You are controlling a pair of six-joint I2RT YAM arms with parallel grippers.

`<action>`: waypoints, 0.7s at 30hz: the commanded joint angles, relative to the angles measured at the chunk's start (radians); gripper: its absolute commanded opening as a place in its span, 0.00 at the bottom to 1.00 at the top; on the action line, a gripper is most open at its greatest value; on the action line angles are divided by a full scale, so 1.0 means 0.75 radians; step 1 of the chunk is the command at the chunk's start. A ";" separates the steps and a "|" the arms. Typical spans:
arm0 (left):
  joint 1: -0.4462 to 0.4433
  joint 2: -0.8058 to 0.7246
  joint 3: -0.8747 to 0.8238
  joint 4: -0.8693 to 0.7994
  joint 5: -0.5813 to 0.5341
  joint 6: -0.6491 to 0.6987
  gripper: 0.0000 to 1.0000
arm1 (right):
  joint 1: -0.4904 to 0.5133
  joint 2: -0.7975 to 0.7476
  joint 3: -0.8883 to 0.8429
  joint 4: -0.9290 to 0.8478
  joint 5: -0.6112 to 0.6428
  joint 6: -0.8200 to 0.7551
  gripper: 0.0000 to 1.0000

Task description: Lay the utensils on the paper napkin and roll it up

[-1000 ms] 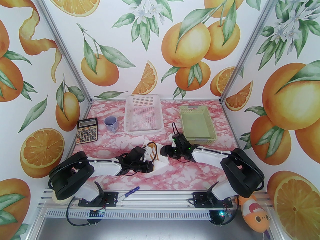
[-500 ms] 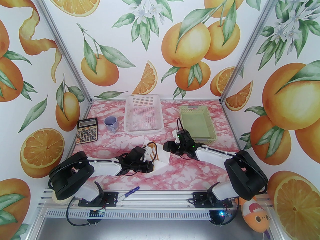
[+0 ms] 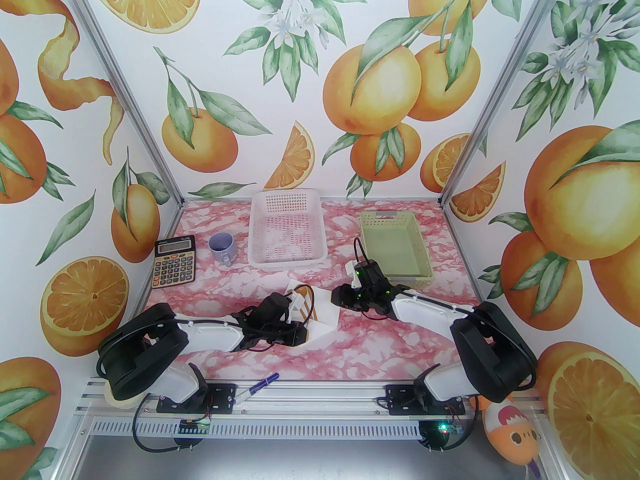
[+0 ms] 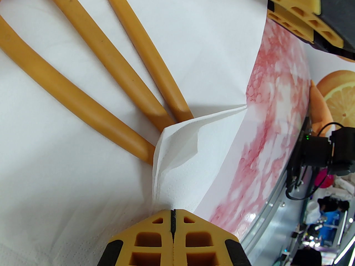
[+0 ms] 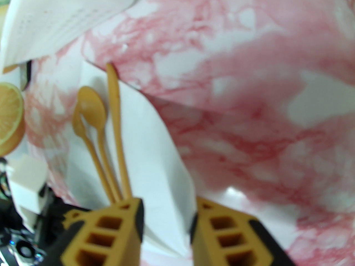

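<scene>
The white paper napkin (image 3: 324, 318) lies mid-table, partly folded up. On it rest three slim orange-brown utensils (image 3: 302, 304), side by side, handles (image 4: 116, 65) toward my left gripper. Seen from the right wrist, one of the utensils (image 5: 111, 137) ends in a spoon bowl (image 5: 92, 111). My left gripper (image 3: 301, 337) is shut on a folded-over near corner of the napkin (image 4: 177, 154), its fingertips (image 4: 183, 226) pressed together. My right gripper (image 3: 336, 298) hovers at the napkin's right edge. Its jaws stand a little apart, a raised napkin fold (image 5: 166, 176) showing in the gap of the right gripper (image 5: 166, 212).
At the back stand a calculator (image 3: 174, 263), a blue mug (image 3: 221, 248), a white perforated basket (image 3: 287, 230) and a green basket (image 3: 395, 248). A blue pen (image 3: 260, 384) lies on the front rail. An orange plush toy (image 3: 510, 433) sits at the front right.
My right arm has drawn back slightly to the right and its jaws have narrowed. The left arm and the napkin corner it pinches have stayed put.
</scene>
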 commanded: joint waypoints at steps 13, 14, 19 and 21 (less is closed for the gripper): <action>-0.002 -0.010 -0.004 -0.043 -0.029 0.002 0.00 | 0.036 -0.013 -0.004 0.167 -0.222 0.063 0.00; -0.003 -0.009 -0.004 -0.043 -0.030 0.003 0.00 | 0.045 -0.010 -0.006 0.178 -0.227 0.072 0.00; -0.004 -0.015 -0.006 -0.049 -0.036 0.002 0.00 | 0.082 -0.002 -0.022 0.234 -0.245 0.123 0.00; -0.004 -0.019 -0.006 -0.055 -0.042 0.003 0.00 | 0.097 0.003 -0.031 0.268 -0.259 0.149 0.00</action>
